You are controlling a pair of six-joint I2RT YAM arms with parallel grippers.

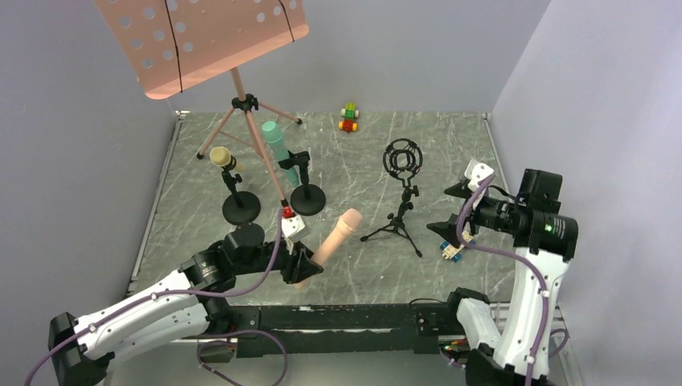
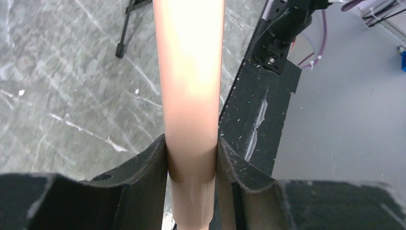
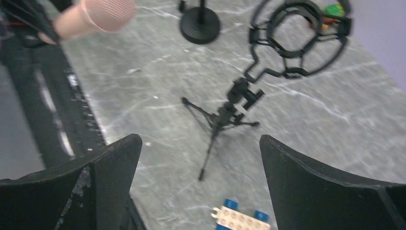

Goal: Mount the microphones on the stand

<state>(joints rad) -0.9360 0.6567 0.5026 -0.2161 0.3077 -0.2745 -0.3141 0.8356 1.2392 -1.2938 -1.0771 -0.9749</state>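
Observation:
My left gripper (image 1: 304, 265) is shut on the tail of the salmon pink microphone (image 1: 334, 238), which slants up and right, head toward the black tripod stand (image 1: 400, 205) with its round shock-mount ring. In the left wrist view the pink microphone (image 2: 190, 86) runs up between my fingers. The teal-green microphone (image 1: 278, 145) sits in a round-base stand (image 1: 307, 198). The pale yellow microphone (image 1: 223, 158) sits in another round-base stand (image 1: 240, 207). My right gripper (image 1: 450, 211) is open and empty, right of the tripod stand (image 3: 230, 110); the pink microphone's head (image 3: 103, 14) shows at top left there.
A pink perforated music stand (image 1: 201, 40) on a tripod rises at the back left. A toy-brick car (image 1: 348, 117) lies at the back. Another blue and beige brick car (image 1: 452, 252) lies below my right gripper, also in the right wrist view (image 3: 242, 219).

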